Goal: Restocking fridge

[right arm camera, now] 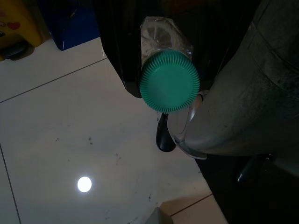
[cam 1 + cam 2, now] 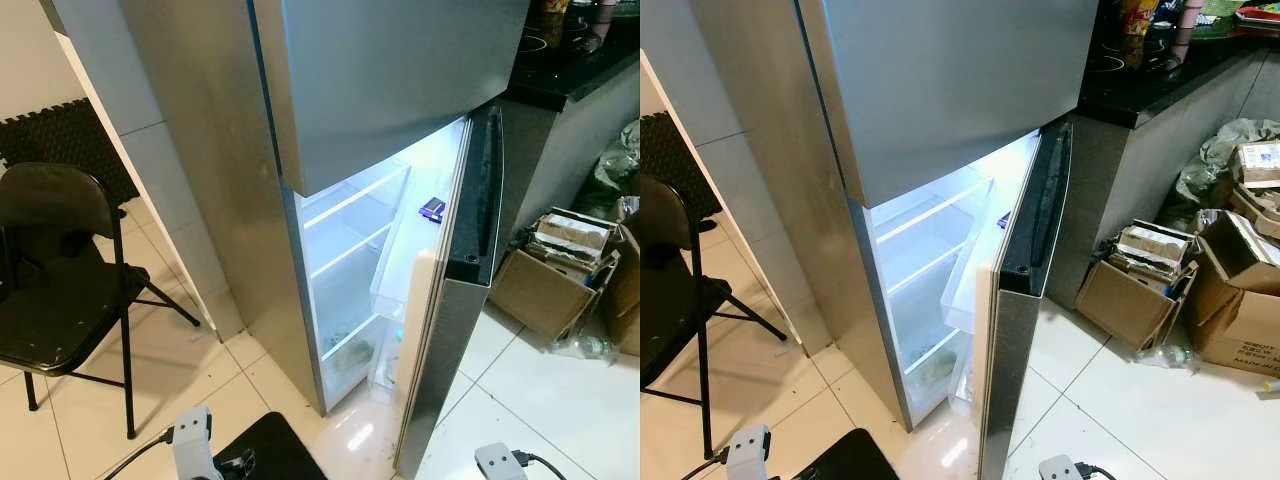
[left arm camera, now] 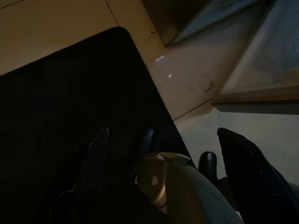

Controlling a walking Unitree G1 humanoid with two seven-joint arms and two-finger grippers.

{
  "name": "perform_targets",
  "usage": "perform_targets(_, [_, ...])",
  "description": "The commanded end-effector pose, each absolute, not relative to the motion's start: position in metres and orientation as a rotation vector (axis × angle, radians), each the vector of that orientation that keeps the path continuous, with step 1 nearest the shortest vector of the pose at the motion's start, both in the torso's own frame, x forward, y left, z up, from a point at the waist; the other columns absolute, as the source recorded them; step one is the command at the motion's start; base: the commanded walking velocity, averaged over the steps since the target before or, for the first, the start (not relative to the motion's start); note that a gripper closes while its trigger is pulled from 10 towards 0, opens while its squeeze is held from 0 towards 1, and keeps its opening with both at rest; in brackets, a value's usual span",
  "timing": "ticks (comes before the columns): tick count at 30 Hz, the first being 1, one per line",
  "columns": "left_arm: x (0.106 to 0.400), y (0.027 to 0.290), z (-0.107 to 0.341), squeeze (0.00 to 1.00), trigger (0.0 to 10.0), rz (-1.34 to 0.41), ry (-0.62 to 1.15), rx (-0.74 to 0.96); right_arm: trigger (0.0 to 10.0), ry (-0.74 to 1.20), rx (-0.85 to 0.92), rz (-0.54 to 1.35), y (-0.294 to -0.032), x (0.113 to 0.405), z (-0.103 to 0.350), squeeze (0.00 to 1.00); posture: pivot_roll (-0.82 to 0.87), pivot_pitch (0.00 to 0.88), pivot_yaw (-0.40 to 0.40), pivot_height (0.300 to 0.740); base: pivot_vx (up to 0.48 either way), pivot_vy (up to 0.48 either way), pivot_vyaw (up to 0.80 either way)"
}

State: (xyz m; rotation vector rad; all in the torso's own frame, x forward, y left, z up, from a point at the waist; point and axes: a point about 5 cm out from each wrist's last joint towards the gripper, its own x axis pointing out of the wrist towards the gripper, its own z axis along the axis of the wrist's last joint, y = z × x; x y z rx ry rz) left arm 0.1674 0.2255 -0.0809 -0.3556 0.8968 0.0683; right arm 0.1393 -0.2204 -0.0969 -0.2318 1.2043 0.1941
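The steel fridge (image 2: 400,90) stands ahead with its lower door (image 2: 470,260) swung partly open and the white shelves (image 2: 350,240) lit inside. A small blue pack (image 2: 432,209) sits on a door shelf, and something green lies in the bottom drawer (image 2: 350,355). In the right wrist view my right gripper (image 1: 168,51) is shut on a clear plastic bottle with a green ribbed cap (image 1: 170,84), held low over the white tiles. My left gripper (image 3: 163,131) hangs open above a black floor mat (image 3: 70,116), with nothing between its fingers.
A black folding chair (image 2: 60,290) stands to the left. Cardboard boxes (image 2: 1140,280) and a loose bottle (image 2: 1170,357) crowd the floor to the right, below a black counter (image 2: 570,70). The black mat (image 2: 270,450) lies at my feet before the fridge.
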Motion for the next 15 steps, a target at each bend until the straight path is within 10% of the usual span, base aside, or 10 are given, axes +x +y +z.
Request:
perform_targets(1, [0.164, 0.224, -0.083, 0.0, 10.0, 0.067, 0.915, -0.339, 10.0, 1.207, -0.236, 0.206, -0.219, 0.139, -0.097, 0.0, -0.05, 0.0, 0.008, 0.74, 0.0, 0.0, 0.0])
perform_targets(15, [0.23, 0.236, -0.042, 0.0, 10.0, 0.057, 0.656, -0.333, 10.0, 1.209, -0.24, 0.206, -0.22, 0.138, -0.097, 0.0, -0.05, 0.0, 0.007, 0.74, -0.286, 0.0, 0.0])
